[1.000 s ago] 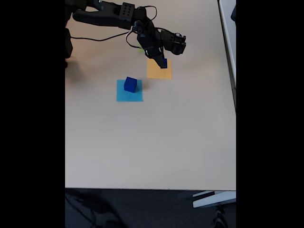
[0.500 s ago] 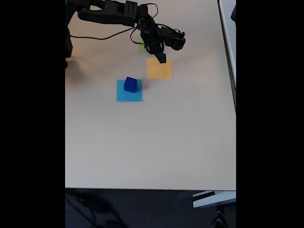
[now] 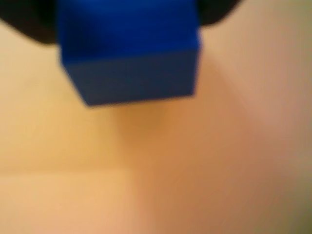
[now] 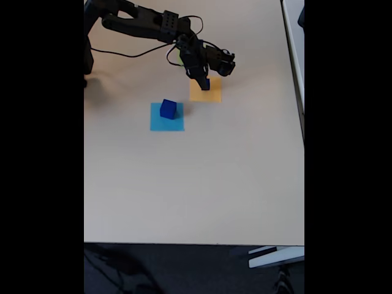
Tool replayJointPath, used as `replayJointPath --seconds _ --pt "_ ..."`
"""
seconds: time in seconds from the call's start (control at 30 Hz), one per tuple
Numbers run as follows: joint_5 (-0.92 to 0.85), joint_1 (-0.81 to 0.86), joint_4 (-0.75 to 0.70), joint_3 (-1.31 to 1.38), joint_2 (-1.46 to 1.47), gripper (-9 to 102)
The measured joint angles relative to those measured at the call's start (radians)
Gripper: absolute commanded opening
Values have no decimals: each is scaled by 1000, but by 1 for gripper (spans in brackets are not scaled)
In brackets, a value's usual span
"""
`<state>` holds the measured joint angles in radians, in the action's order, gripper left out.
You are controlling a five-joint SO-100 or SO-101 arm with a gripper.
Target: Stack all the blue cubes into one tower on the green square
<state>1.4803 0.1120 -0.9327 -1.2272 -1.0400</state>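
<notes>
Blue cube (image 3: 129, 51), held cube: the wrist view shows it close up and blurred, filling the upper frame between the dark end effector fingers (image 3: 29, 24), clear of the orange-tinted surface below. Fixed view: the end effector (image 4: 205, 82) is closed on this small cube (image 4: 206, 84) above the upper edge of the orange-yellow square (image 4: 208, 93). A second, larger blue cube (image 4: 168, 109) rests on the light blue square (image 4: 166, 121), well apart to the left. Part of the green square (image 4: 179, 58) shows behind the arm (image 4: 147, 24). Two blue cubes and three paper squares are countable on the desk (image 4: 196, 184).
</notes>
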Motion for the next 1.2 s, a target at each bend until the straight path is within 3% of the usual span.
replayJointPath --seconds 0.4,0.67,0.93,1.2 --pt "11 5 31 -29 9 10" --pt "14 5 48 -31 9 20" --pt "0 0 51 -31 9 22" --pt "-43 -57 87 130 9 22"
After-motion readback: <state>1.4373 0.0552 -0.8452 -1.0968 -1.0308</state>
